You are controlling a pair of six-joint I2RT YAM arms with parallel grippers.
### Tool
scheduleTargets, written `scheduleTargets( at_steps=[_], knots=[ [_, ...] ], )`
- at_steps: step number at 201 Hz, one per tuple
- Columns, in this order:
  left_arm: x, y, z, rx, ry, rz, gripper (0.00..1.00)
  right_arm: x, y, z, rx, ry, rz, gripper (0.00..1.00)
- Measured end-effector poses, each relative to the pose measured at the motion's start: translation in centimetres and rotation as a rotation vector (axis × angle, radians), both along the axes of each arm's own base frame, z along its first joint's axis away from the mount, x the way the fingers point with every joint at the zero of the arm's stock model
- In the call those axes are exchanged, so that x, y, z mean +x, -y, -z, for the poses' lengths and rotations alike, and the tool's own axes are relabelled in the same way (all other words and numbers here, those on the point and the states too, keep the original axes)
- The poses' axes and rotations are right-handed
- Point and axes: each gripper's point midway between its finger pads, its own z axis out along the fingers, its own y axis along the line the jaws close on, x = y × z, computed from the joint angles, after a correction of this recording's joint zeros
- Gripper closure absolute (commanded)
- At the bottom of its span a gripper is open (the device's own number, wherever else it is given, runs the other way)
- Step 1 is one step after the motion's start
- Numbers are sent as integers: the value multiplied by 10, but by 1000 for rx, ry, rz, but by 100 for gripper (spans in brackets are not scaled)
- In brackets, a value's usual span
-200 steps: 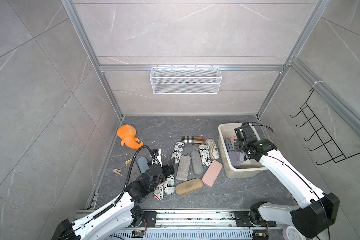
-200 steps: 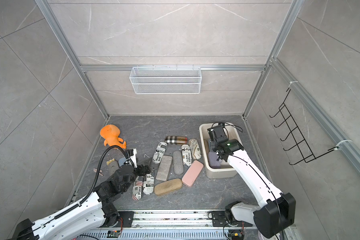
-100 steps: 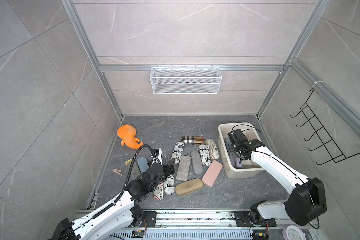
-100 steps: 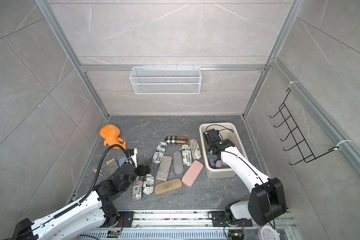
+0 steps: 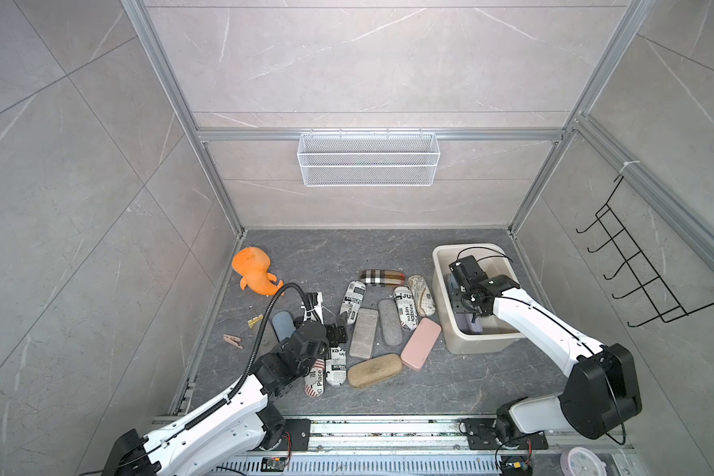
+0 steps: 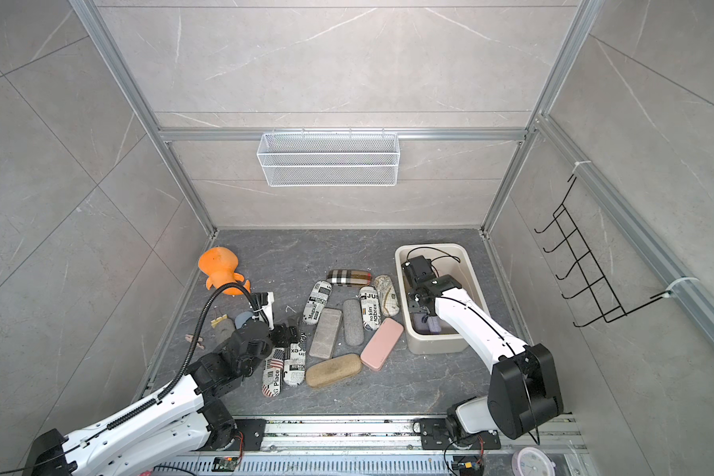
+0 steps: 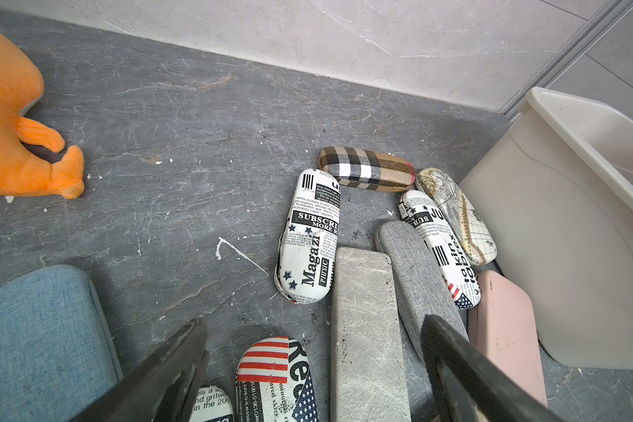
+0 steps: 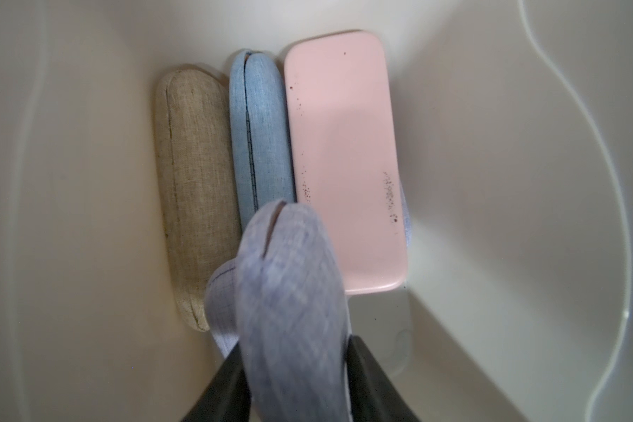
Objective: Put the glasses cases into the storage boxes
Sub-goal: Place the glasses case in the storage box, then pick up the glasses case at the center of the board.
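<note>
Right gripper [image 8: 295, 345]: I have it down inside the cream tub [image 8: 70, 182], with a finger on each side of a lilac fabric case [image 8: 289, 274]. The case is blurred, so I cannot tell whether the fingers pinch it or are free of it.
Lilac case: it is tilted, its nose over the blue case [image 8: 260, 128] and the pink case [image 8: 340, 146]. A tan case [image 8: 194, 182] lies beside the blue one.
Release: I want the jaws fully wide and low, so the case settles flat on that row, and then I lift straight up past the rim.
Left gripper [image 7: 313, 325]: the fingers are spread and empty above the flag-print case [image 7: 271, 365].
Remaining: the plaid case [image 5: 382, 277] and many others lie on the floor beside the tub.
</note>
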Motion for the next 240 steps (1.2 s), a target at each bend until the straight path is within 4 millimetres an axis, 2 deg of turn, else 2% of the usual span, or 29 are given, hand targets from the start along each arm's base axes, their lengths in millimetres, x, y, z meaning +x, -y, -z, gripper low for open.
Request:
scheduleTargets(
  at_steps=[46, 79, 101, 126, 136, 153, 179, 199, 211, 240],
  knots=[
    [-1, -1, 2, 8, -5, -3, 6, 9, -9, -22, 44, 47, -15, 47],
    [0, -3, 2, 12, -3, -13, 6, 10, -9, -36, 61, 89, -15, 53],
    [0, -5, 2, 18, -2, -21, 6, 10, -9, -39, 61, 97, -14, 57],
    [1, -10, 0, 35, -3, -48, 6, 11, -11, -39, 70, 101, -17, 58],
    [2, -17, 0, 39, -10, -86, 5, 12, -12, -40, 76, 104, -20, 57],
    [5, -34, -1, 46, -43, -168, 4, 13, -17, -42, 105, 115, -28, 48],
    [15, -75, 6, 48, -134, -355, 1, 14, -28, -63, 191, 183, -56, 38],
    [16, -111, 29, 54, -249, -498, 1, 13, -43, -89, 284, 265, -104, 33],
    [14, -125, 44, 67, -316, -555, 1, 11, -55, -99, 323, 296, -143, 31],
    [9, -129, 79, 117, -456, -591, 3, 8, -80, -105, 370, 307, -219, 31]
  ],
)
